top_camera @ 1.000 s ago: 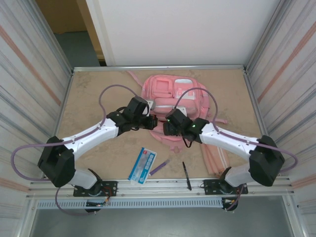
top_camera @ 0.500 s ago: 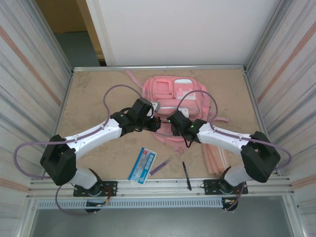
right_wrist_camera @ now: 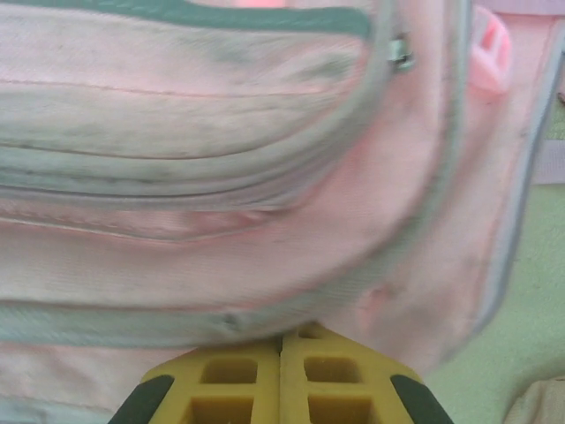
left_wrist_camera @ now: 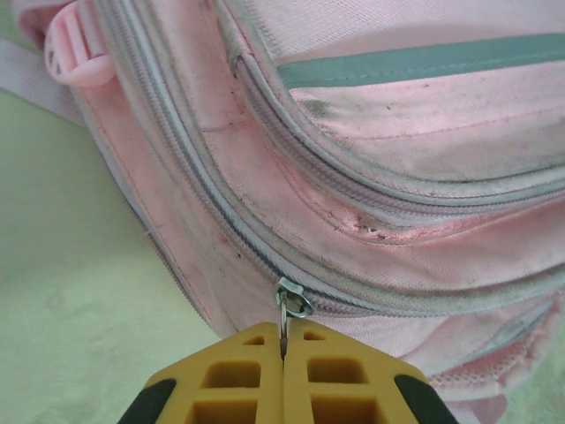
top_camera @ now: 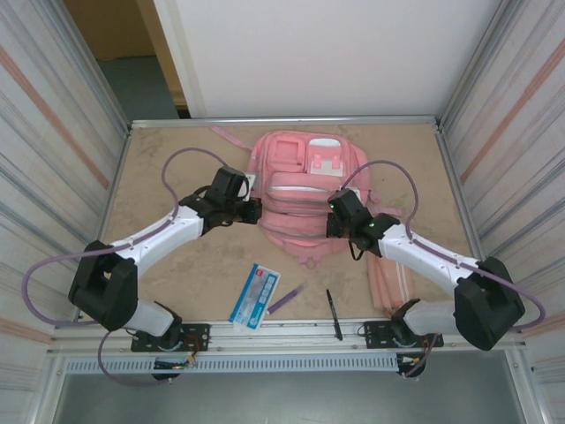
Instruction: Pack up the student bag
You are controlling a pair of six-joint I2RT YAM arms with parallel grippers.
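Note:
The student bag [top_camera: 309, 190], a big pink backpack, lies flat at the table's far middle. My left gripper [top_camera: 255, 211] is at its left side. In the left wrist view its yellow fingers [left_wrist_camera: 238, 371] are shut on the thin metal zip pull [left_wrist_camera: 284, 325] hanging from a slider [left_wrist_camera: 294, 300] on the bag's [left_wrist_camera: 397, 203] grey zip. My right gripper [top_camera: 332, 223] is at the bag's near right part. Its jaws [right_wrist_camera: 282, 336] are shut, tips pressed against the blurred pink fabric [right_wrist_camera: 221, 221]. Whether they pinch any cloth I cannot tell.
Near the front edge lie a blue-and-white packet [top_camera: 254, 296], a purple pen [top_camera: 285, 300] and a black pen [top_camera: 333, 314]. A slim pink pencil case [top_camera: 388, 283] lies under the right arm. Metal walls close in both sides of the table.
The right gripper has gone from open to shut and moved right along the bag. The left gripper, still shut, moved left toward the bag's side. The two grippers are farther apart.

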